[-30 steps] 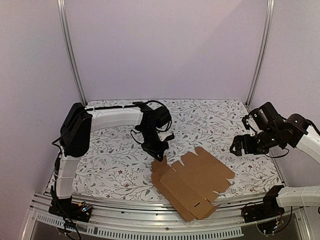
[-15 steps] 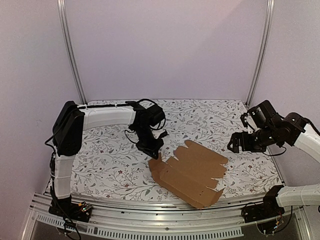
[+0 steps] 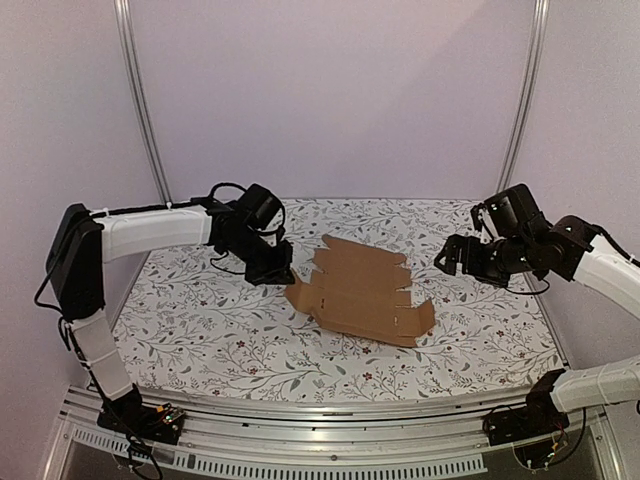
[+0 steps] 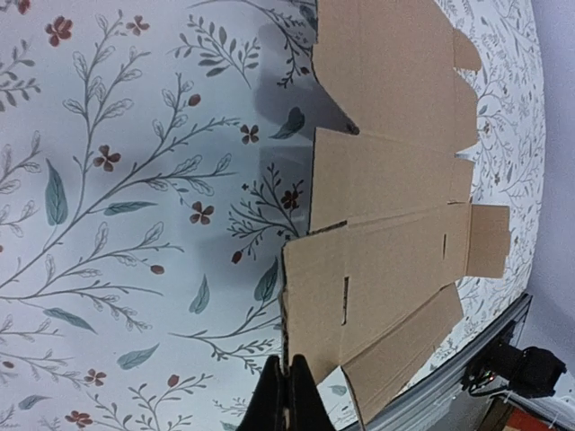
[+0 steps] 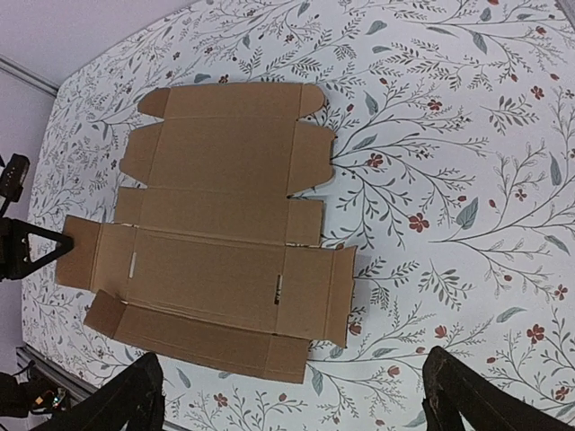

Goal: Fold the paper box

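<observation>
- Box (image 3: 360,290) lies flat and unfolded in the middle of the table (image 3: 200,330). Seen from overhead, its long panels and creases run roughly 9 to 3 o'clock, with the right end dipping a little toward 4.
- Left claw (image 3: 283,278) is at the sheet's 9 o'clock end. Its fingers are pressed together on the edge of the end flap, which looks pinched between the tips.
- Right claw (image 3: 452,260) hangs over the table off the 3 o'clock side, jaws spread wide and holding nothing. It is near the sheet but not touching it.
- From that open claw the sheet lies toward 9 o'clock. I'd judge the flaps on the 3 o'clock end are its to reach, while the left claw anchors the far end.
</observation>
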